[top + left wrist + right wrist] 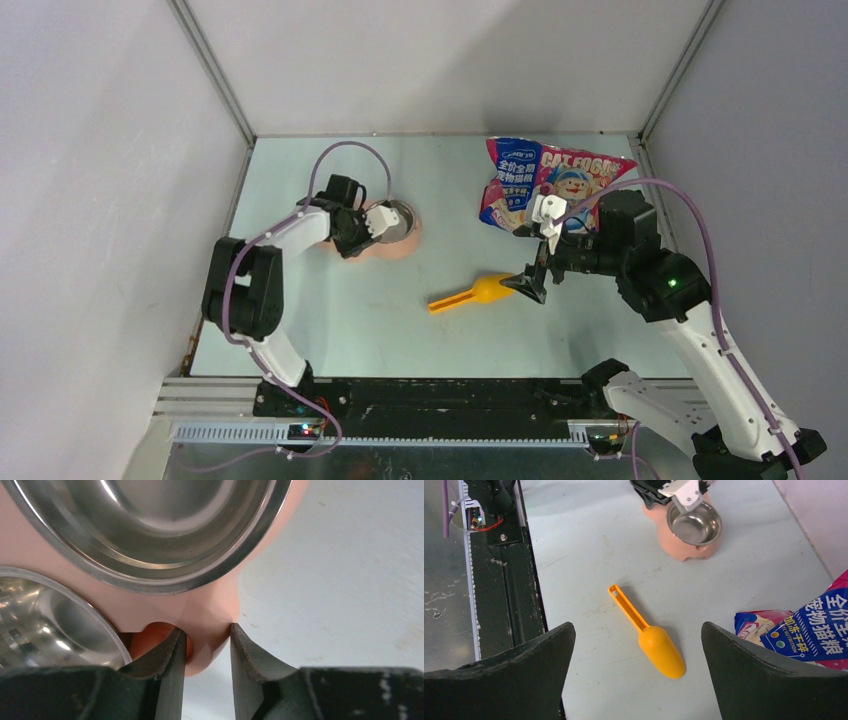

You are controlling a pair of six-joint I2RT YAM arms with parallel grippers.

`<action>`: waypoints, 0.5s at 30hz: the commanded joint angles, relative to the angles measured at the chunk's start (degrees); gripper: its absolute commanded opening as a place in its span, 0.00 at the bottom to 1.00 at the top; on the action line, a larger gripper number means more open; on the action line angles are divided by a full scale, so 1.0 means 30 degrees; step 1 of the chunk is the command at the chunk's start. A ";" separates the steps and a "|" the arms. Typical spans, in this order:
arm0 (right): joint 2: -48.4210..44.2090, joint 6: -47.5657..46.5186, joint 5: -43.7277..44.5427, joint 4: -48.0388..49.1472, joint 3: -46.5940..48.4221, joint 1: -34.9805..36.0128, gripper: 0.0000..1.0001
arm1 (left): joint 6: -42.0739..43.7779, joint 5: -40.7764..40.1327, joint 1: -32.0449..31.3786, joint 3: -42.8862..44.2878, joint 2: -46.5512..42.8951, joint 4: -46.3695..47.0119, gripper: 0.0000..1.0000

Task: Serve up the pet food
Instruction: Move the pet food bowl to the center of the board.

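We are only getting started here. Our left hand (206,635) is pinching the lip of the pink plastic double-bowl feeder (210,605), a finger pressing on either side of it, at the far left of the pale green desk (340,320). Both round steel bowls (165,530) are showing bare metal, so nothing is being served yet. Our right hand (636,627) is hanging with its fingers spread wide above the orange plastic scoop (659,652), which is lying loose mid-desk. No kibble is showing anywhere; we are taking it to be inside the glossy blue, pink and red "CAT FOOD" bag (545,185), lying at the far right near the back wall. Whether that bag is open we cannot tell. We are judging that gripping the scoop, reaching the kibble and filling a bowl are all waiting ahead.
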 commanded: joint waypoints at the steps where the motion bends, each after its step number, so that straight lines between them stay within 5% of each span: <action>1: -0.0144 -0.0120 0.0093 0.0820 0.0031 0.0126 0.99 | -0.0617 -0.1907 -0.0003 0.2180 0.1981 0.1217 0.32; 15: -0.0013 -0.0113 0.0228 0.0813 0.0039 0.0163 1.00 | -0.3312 -0.3211 0.0059 0.9876 0.7362 -0.1786 0.32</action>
